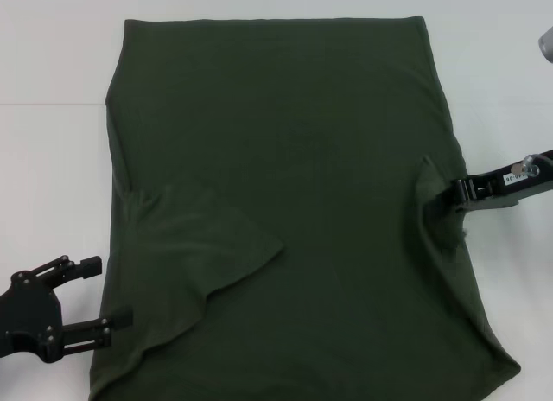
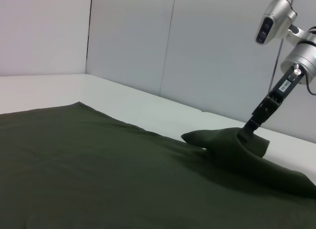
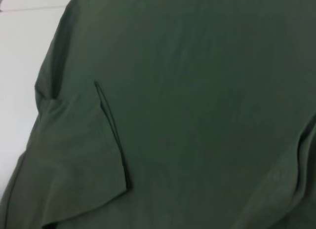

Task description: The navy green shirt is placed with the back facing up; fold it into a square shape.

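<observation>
The setting appears to be a laboratory or robot test cell rather than a home, though little of the room is visible. The work surface is a plain white table (image 1: 52, 159) with no domestic items on it. Behind it, the left wrist view shows bare pale wall panels (image 2: 128, 36) joined by vertical seams. A silver robot arm (image 2: 296, 51) bearing a small printed label stands over the table.

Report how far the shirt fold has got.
Done: the left sleeve already lies folded in over the navy green shirt, and the left gripper sits open at that edge. In hand: the right gripper pinches the bunched right sleeve. Left: laying that sleeve inward, then folding the body into a square.
</observation>
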Available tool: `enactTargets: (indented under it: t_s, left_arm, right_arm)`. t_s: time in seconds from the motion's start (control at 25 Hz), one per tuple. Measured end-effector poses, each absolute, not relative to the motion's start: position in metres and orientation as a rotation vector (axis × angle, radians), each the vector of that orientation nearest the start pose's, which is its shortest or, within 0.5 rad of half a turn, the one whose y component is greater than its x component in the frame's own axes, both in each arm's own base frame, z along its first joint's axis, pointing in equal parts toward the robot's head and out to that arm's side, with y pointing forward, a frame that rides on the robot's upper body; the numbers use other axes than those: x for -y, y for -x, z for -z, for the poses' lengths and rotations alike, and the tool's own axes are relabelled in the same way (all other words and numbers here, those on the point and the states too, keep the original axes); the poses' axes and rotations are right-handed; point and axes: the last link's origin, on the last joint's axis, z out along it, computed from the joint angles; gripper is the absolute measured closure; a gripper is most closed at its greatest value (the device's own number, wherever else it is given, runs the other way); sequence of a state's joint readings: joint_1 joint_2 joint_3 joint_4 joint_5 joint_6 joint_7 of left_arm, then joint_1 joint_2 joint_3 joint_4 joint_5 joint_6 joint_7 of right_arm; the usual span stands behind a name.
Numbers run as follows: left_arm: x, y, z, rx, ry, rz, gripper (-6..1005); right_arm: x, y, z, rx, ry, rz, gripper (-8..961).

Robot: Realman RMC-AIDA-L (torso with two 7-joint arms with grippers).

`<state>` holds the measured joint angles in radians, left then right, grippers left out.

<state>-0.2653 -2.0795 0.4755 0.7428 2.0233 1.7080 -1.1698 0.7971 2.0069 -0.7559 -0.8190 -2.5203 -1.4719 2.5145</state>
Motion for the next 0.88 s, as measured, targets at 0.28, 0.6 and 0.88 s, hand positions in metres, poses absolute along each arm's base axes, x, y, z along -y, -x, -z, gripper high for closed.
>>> enactTargets:
  t_s: [0.28,0.6,0.88]
  left_arm:
    - [-0.248,0.337,-0.039,0.619,2.509,0.703,91]
    - [-0.249,0.34,-0.044,0.755,2.421,0.797,91]
    - [-0.255,0.347,-0.065,1.222,2.298,0.897,88]
  right_arm:
    - [-0.399,-0.225,-0.033,-1.595,2.432,-0.199,781]
    - [-0.371,-0.245,-0.048,-1.501,2.545,-0.608,489]
    - [-0.311,-0.28,-0.033,-0.976,2.715,-0.771,174]
